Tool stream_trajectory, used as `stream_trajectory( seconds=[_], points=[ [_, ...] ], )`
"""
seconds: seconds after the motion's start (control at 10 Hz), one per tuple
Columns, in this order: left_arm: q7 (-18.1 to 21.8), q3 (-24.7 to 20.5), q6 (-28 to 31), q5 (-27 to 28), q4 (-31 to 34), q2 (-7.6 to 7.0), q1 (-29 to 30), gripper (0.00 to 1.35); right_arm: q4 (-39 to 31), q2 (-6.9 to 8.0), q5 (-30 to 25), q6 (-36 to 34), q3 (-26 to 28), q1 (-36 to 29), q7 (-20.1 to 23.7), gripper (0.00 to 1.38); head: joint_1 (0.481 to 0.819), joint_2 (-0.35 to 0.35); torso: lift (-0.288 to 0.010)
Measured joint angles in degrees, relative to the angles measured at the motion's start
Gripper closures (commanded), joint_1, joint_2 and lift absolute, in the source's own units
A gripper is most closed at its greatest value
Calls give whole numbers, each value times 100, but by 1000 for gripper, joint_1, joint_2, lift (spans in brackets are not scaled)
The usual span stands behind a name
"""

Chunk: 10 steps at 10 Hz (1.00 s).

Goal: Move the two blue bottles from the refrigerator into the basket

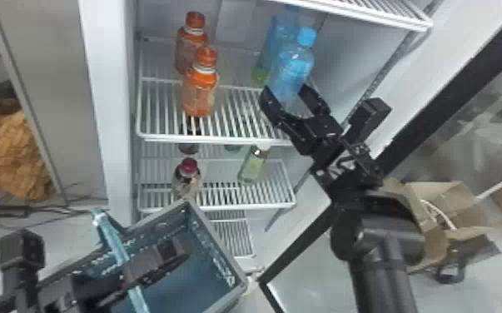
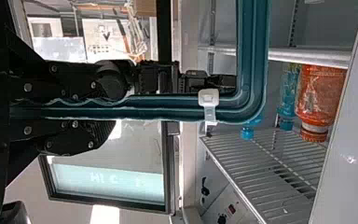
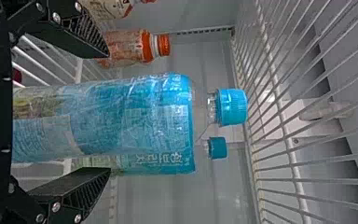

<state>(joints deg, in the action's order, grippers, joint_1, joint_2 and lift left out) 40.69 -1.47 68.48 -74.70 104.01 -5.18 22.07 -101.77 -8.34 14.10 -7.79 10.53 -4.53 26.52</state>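
Note:
My right gripper stands open around the lower part of the front blue bottle, which is upright on the upper shelf. In the right wrist view, the bottle lies between the spread fingers of that gripper, with a gap on the upper finger's side. Right behind is the second blue bottle, partly covered by the first. My left gripper is over the teal basket at lower left. In the left wrist view, the left gripper is shut on the basket's handle.
Two orange bottles stand left of the blue ones on the same shelf. A red-capped bottle and a green one are one shelf down. Another wire shelf overhangs the blue bottles; the refrigerator's side wall is close at right.

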Motion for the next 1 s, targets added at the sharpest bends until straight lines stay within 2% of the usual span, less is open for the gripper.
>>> stream_trajectory(
  seconds=[0.2, 0.3, 0.4, 1.0],
  points=[
    [0, -1, 0, -2, -1, 0, 1, 1202, 112, -1, 48, -12, 10, 47, -21, 917, 695, -350, -10],
    [0, -1, 0, -2, -1, 0, 1, 1202, 147, -1, 93, -9, 18, 57, -41, 1130, 695, -350, -10],
    [0, -1, 0, -2, -1, 0, 1, 1202, 156, -1, 110, -8, 31, 59, -59, 1236, 695, -350, -10],
    [0, 1, 0, 2, 5, -8, 15, 1202, -286, -1, 236, 141, 149, -317, -67, 1274, 695, -350, -10]
  ],
)
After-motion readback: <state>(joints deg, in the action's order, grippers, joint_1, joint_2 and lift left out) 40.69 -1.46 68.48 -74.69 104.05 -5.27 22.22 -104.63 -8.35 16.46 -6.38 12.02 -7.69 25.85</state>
